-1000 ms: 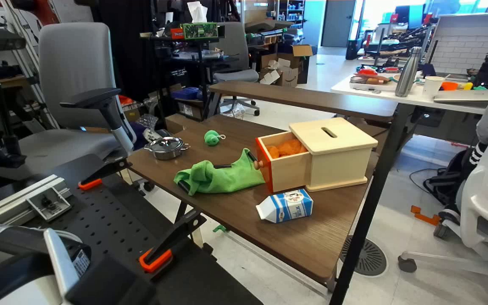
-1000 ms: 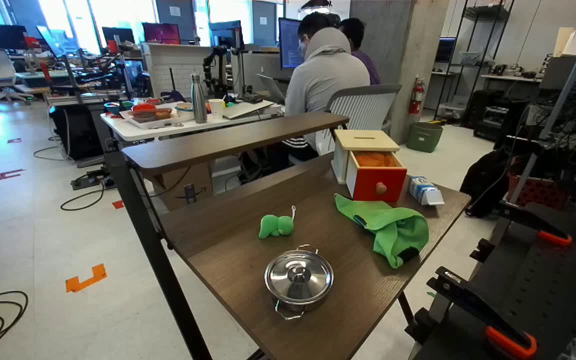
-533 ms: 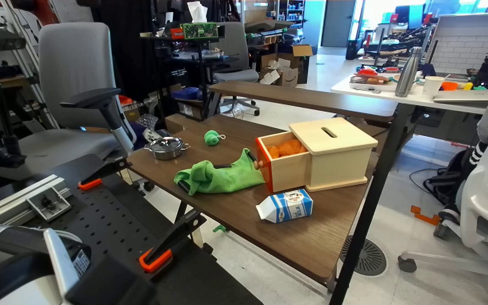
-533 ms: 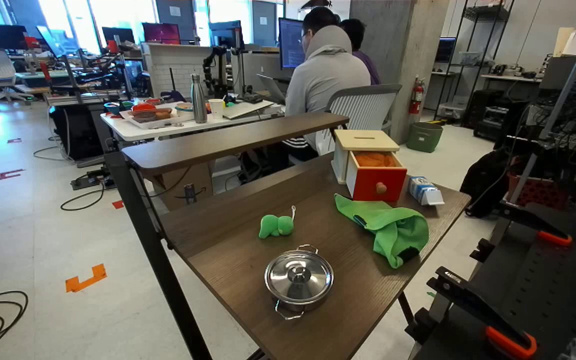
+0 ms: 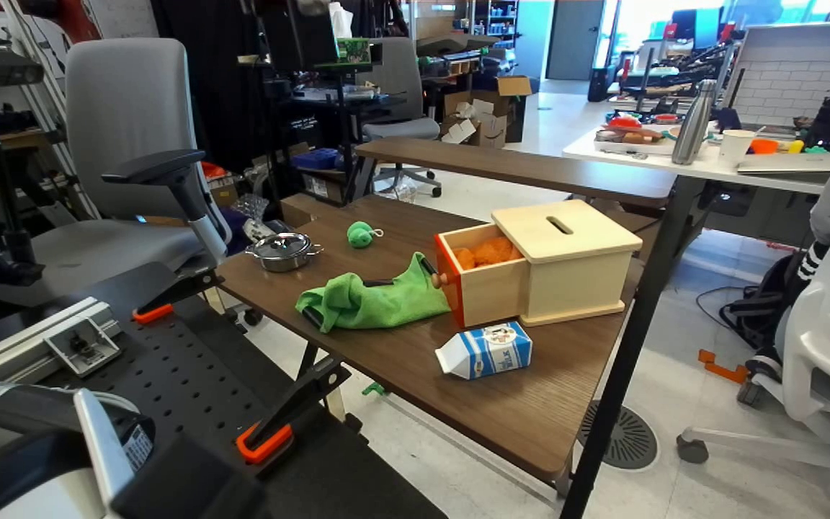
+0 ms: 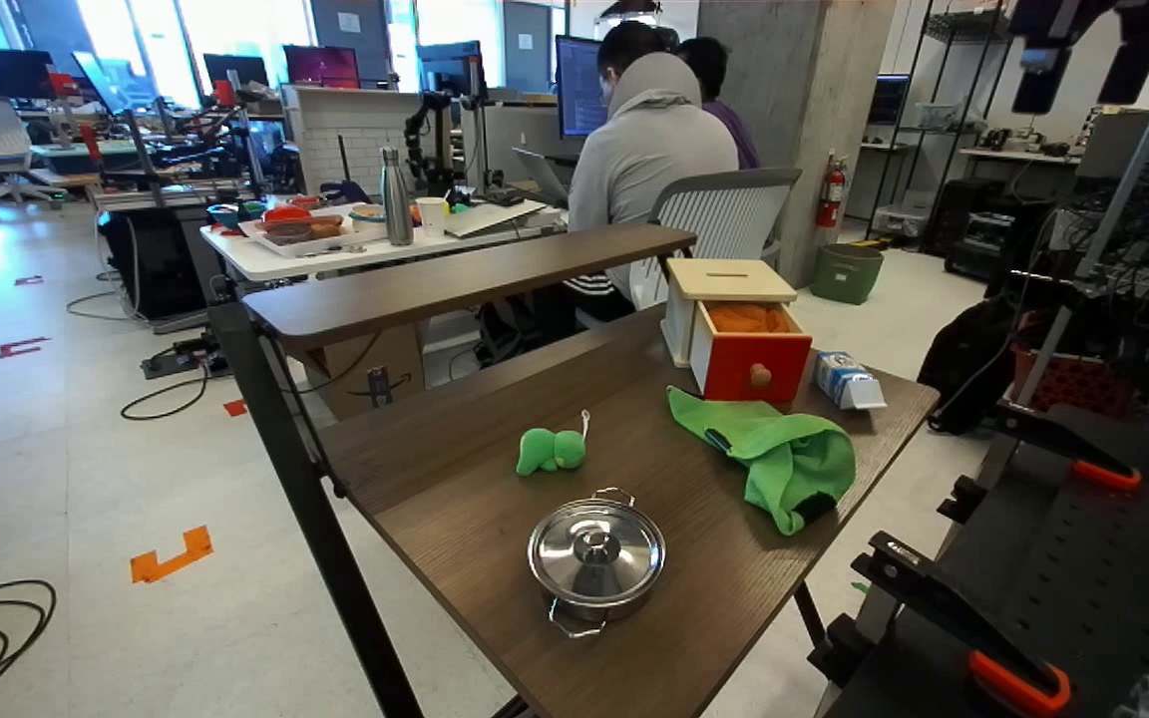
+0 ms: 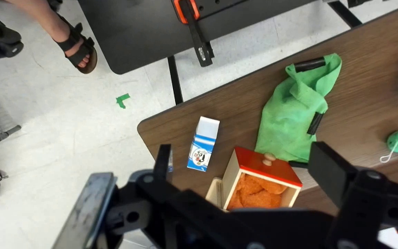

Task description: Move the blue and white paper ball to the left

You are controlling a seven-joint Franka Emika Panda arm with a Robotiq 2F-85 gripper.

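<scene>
Blue-and-white milk carton [image 7: 203,144] lies on its side on the brown table [image 5: 541,407], just beside the wooden box [image 5: 579,277]; you have your gripper [image 7: 242,155] well above and apart from it, fingers [image 7: 328,169] spread wide. In your wrist view it shows between them, nearer the one on that view's left. Farther out, a green cloth [image 7: 288,114] lies by the drawer [image 5: 494,294].
</scene>
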